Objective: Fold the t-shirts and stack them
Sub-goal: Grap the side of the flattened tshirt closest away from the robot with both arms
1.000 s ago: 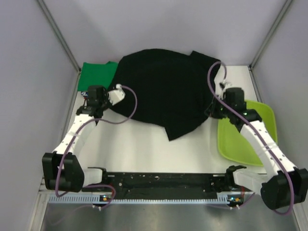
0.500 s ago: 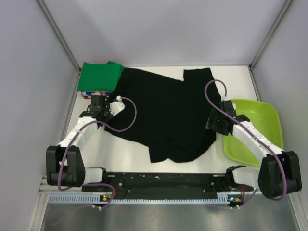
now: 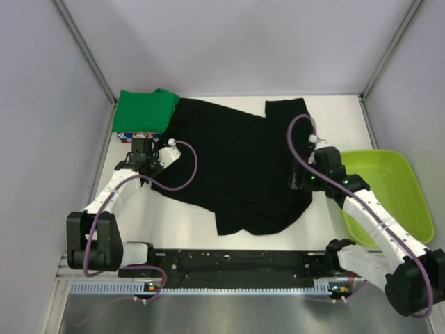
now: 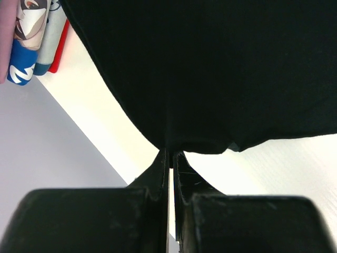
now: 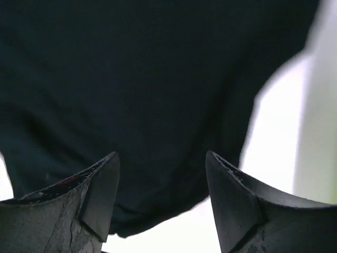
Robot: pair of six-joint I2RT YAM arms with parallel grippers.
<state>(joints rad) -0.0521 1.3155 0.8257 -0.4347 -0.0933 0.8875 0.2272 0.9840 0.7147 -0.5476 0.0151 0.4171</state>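
A black t-shirt (image 3: pixel 236 163) lies spread and rumpled across the middle of the table. My left gripper (image 3: pixel 147 165) is shut on its left edge, and in the left wrist view the fingers (image 4: pixel 164 163) pinch the black cloth (image 4: pixel 210 68) at the hem. At the shirt's right edge my right gripper (image 3: pixel 300 182) is open, and its fingertips (image 5: pixel 108 179) hang apart above the black cloth (image 5: pixel 131 79) with nothing between them. A folded green t-shirt (image 3: pixel 142 110) tops a stack at the back left. Blue-white patterned folded shirts (image 4: pixel 23 47) and a red one (image 4: pixel 59 50) show in that stack.
A lime-green plastic tub (image 3: pixel 389 198) sits at the right, partly under the right arm. Grey walls close in the table on the left, back and right. The arm bases and a black rail (image 3: pixel 236 263) run along the near edge.
The black t-shirt, held up and bunched a second ago, has come down and spread flat. My right gripper opened and let go of it. The tub sits further right.
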